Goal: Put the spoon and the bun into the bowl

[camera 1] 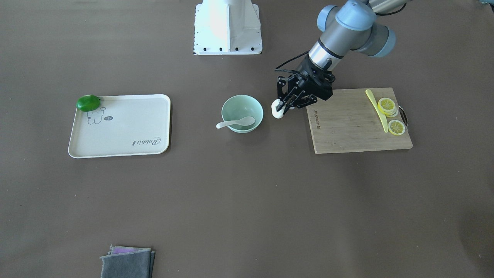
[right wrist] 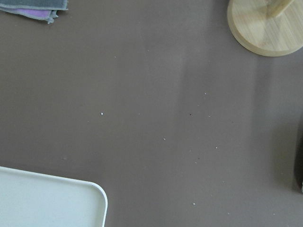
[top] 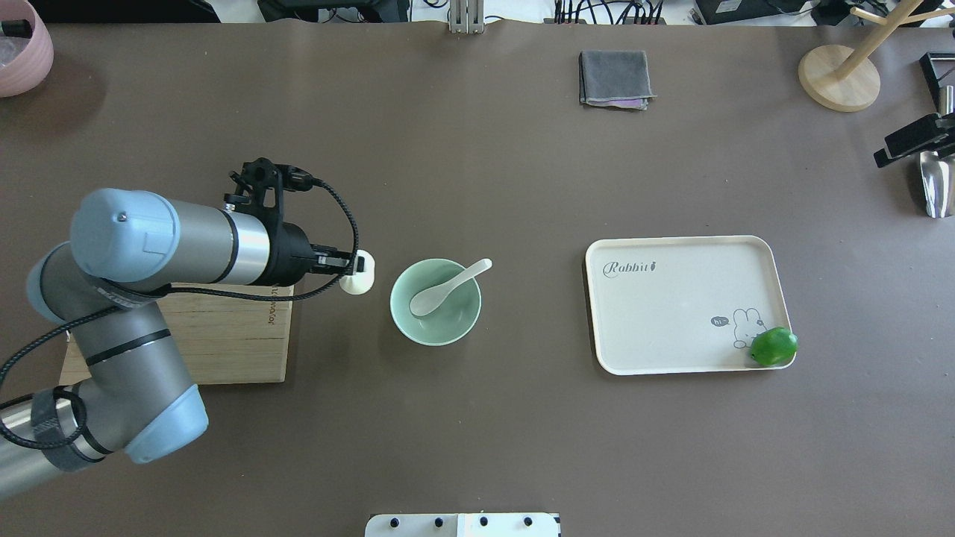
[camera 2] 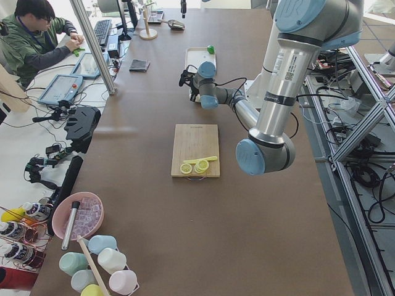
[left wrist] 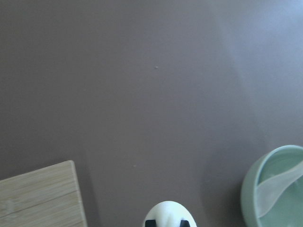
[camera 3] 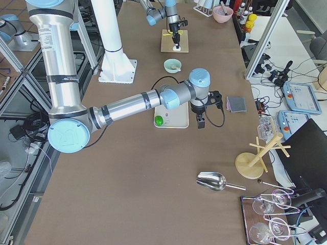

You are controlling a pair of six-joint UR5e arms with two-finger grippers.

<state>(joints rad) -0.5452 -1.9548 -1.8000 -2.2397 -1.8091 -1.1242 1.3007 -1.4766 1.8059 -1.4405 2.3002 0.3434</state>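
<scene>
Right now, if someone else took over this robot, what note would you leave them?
Left gripper: shut on the bun, just beside the bowl, between it and the board.
Right gripper: by the tray; open or shut, cannot tell.
Done: spoon lies in the bowl, handle over the rim.
To do: get the bun into the bowl.

Robotics lab, long brown-covered table [top: 477,447], aluminium frame posts [camera 2: 92,46], operator [camera 2: 37,43] at a keyboard [camera 2: 102,29], teach pendants [camera 3: 301,97], cables [camera 2: 370,179] trailing on the floor.
</scene>
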